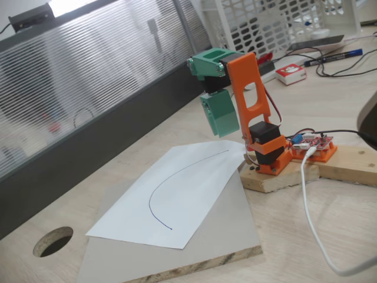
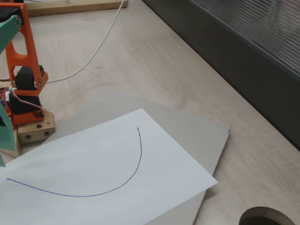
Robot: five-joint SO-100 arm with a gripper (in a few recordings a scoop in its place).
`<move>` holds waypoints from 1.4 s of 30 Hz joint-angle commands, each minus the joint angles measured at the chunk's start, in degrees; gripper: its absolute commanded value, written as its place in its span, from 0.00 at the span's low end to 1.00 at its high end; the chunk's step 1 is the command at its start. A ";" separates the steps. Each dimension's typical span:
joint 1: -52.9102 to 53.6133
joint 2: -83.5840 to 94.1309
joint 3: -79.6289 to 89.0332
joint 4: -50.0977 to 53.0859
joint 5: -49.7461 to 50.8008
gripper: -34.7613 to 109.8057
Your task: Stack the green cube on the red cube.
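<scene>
The orange-and-green plastic arm (image 1: 247, 112) stood folded on its pale wooden block (image 1: 277, 175) at three o'clock of the white paper sheet (image 1: 177, 200), which bore a curved blue pen line (image 1: 177, 183) and lay on a grey board (image 2: 197, 131) atop the light wooden surface (image 1: 330, 106). The green hand (image 1: 221, 112) hung tucked; whether clenched or released, I cannot tell. No cubes could be seen.

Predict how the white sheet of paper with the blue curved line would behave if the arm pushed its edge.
The white sheet of paper looks thin, so it would probably buckle or slide, not resist. It lies loose on the smooth grey board with no tape visible, so it likely shifts easily. One corner overhangs the board and may droop.
</scene>
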State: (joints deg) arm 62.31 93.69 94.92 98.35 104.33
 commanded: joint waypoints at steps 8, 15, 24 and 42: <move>0.62 2.46 0.26 0.53 0.00 0.32; 0.44 7.03 0.79 0.44 0.00 0.24; -16.26 10.11 0.79 0.44 0.00 0.24; -41.31 25.05 7.91 0.53 0.62 0.24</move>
State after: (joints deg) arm 21.71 114.70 98.70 98.79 104.33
